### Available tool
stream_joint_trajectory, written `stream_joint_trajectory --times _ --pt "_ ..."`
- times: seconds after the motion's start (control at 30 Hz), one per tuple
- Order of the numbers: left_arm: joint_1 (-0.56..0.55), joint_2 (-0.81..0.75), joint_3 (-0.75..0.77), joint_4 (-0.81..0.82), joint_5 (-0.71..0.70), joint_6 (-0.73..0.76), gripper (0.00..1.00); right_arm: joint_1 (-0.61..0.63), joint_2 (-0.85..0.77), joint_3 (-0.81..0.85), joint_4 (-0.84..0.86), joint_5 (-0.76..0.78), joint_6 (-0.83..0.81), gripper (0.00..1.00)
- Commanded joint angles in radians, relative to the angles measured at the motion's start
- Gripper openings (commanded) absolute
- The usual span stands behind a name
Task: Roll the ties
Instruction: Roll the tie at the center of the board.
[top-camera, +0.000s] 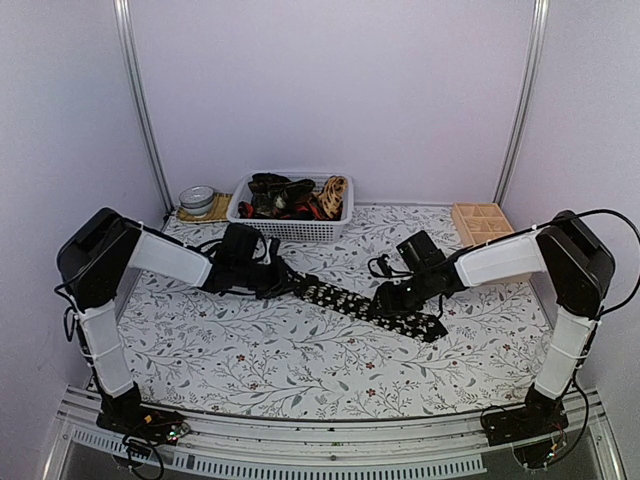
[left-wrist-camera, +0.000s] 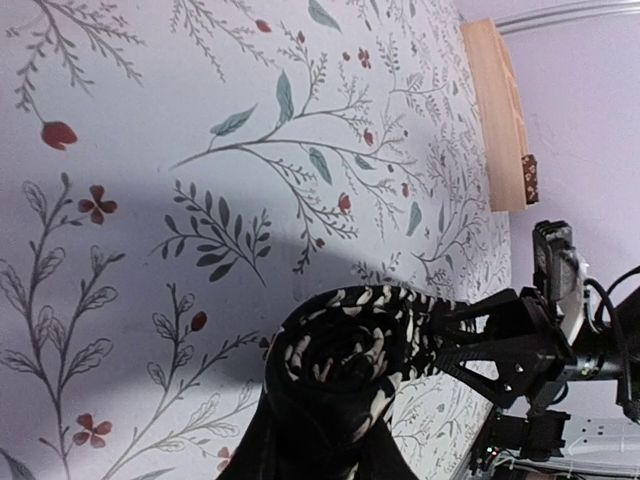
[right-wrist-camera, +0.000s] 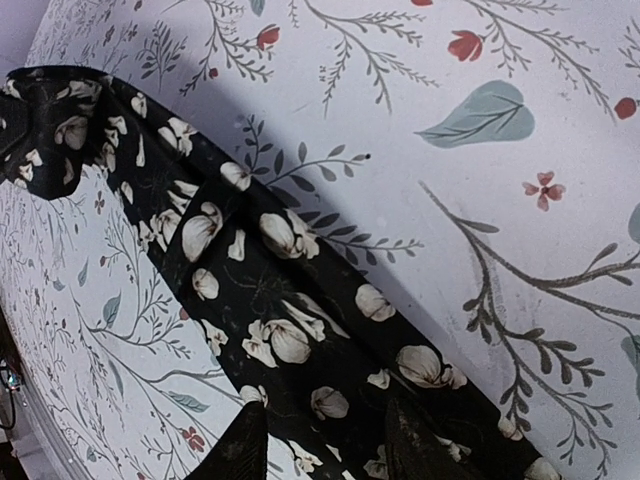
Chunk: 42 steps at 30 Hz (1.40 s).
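Left claw (top-camera: 270, 280) is closed on the coiled end of the black tie (top-camera: 345, 300). Its own fingers are on either side of the dark cloth in its wrist view. Right claw (top-camera: 388, 300) stands partly open, its two dark fingertips (right-wrist-camera: 237, 452) apart over the tie's broad end. Whether they press on the cloth I cannot tell.

The tie, its rolled end held up, slopes down to the flowered tablecloth (top-camera: 300, 370) in front of the white basket (top-camera: 290, 231), clear of it. Its long axis runs slantwise. The rolled end sits before the basket's middle, and the broad end points away past the basket's right corner, toward the arm bases.

Only the left wrist view shows the roll (left-wrist-camera: 345, 355) end-on, a tight spiral of several turns. The right wrist view best shows the print up close: matte black cloth scattered with cream petals. The overhead view alone takes in the whole strip. It also shows more ties (top-camera: 285, 195), dark, red and tan, bundled inside the basket, which is slotted plastic. Right of the basket stands a pale wooden compartment box (top-camera: 480, 222).
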Motion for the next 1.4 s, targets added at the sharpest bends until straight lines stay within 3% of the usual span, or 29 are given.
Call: stream_joint_trajectory --times 0.0,0.43,1.03,1.37 --pt "-0.021 -0.009 0.084 -0.190 -0.157 0.102 0.00 0.017 0.019 -0.037 -0.127 0.019 0.012 0.40" --pt "-0.065 0.045 0.258 -0.494 -0.379 0.329 0.00 0.017 -0.018 0.045 -0.197 0.004 -0.018 0.41" --pt "-0.215 0.234 0.569 -0.756 -0.721 0.561 0.00 0.017 -0.003 0.086 -0.180 -0.156 -0.019 0.47" --pt "-0.324 0.316 0.709 -0.839 -0.868 0.775 0.00 -0.016 -0.023 0.057 -0.095 -0.303 0.034 0.64"
